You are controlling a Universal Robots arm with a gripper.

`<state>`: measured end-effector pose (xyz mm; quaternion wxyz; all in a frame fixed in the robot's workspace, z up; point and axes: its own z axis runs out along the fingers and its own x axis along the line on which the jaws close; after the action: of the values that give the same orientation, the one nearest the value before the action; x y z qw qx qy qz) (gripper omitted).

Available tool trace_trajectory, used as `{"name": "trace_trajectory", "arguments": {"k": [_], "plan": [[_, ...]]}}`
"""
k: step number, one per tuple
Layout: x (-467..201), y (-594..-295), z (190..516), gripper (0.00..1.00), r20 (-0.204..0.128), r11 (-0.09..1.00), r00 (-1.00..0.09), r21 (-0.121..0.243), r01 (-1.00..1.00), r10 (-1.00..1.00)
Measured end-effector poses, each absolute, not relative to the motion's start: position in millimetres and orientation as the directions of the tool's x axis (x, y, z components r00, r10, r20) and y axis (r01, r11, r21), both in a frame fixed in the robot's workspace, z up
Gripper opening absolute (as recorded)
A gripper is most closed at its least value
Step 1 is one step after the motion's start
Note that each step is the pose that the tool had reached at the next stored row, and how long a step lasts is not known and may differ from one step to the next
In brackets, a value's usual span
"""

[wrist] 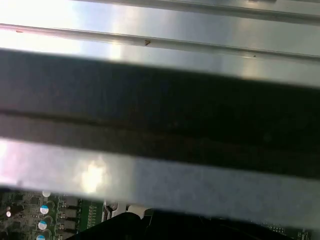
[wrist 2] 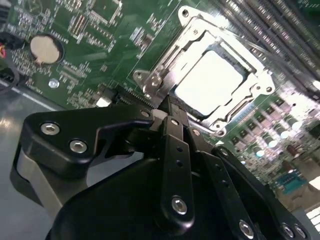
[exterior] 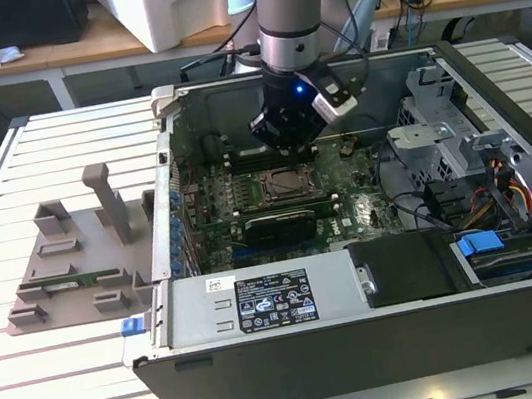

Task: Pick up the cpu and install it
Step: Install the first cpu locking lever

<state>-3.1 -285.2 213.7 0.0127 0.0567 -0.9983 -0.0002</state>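
Well, I think I am at the putting-in step of my job. The cpu [wrist 2: 207,80], a small flat square chip with a shiny silver-white top, lies down inside the shiny metal socket frame [wrist 2: 150,82] on the green circuit board [wrist 2: 100,50]. It is not in my grip. My black gripper [wrist 2: 170,105] hangs right beside one edge of that frame, very near the chip. I cannot tell if it is spread apart or pressed together, and I cannot tell if it touches the frame. In the exterior view my gripper [exterior: 286,133] is low inside the big open grey computer case [exterior: 369,335], just above the dark square socket [exterior: 279,185] in the middle of the board. The chip looks flat and level. It seems to fit neatly inside the frame's window, with the metal going all the way around it. Its top is so bright with light that I can see no marks on it. I cannot tell if the frame is locked down over it. Any move from here calls for slow, soft, straight motion, so the chip does not get bumped or tipped.
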Motion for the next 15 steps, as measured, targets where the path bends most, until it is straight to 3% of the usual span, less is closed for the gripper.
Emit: {"name": "trace_trajectory", "arguments": {"k": [15], "plan": [[-3.1,-307.6,223.9,0.11,0.030,0.993,-0.993,-0.037,-0.113,-0.112]]}}
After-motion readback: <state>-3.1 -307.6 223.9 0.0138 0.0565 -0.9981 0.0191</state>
